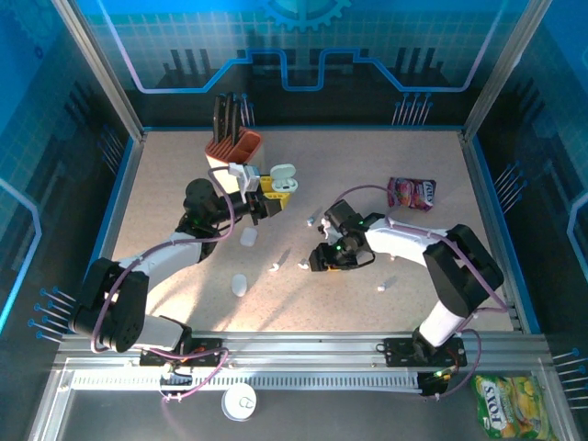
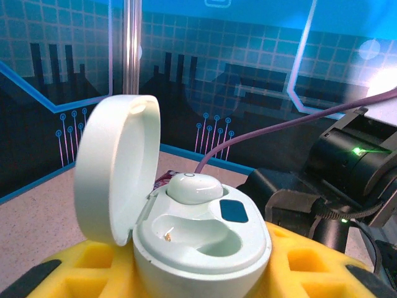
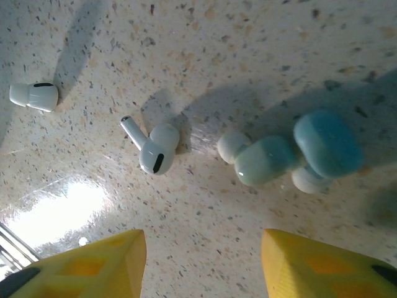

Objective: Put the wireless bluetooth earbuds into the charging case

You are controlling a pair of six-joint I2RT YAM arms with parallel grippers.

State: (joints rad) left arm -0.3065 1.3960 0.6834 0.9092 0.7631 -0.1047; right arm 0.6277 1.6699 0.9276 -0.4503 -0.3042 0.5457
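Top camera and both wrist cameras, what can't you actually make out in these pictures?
Top view: tiny white plastic earbuds on the speckled table, too small to tell orientation.
Left wrist view: open white oval charging case, base cut off by the bottom edge and yellow gripper pads.
Right wrist view: pale green rounded buds, blurred; their count is unclear.

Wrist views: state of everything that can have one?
left gripper, shut on charging case
charging case, upright, lid open
seated earbud, in far slot; near slot empty
right gripper, open, empty, above table
stemmed earbud, lying loose on table
green earbuds, loose on table, close together
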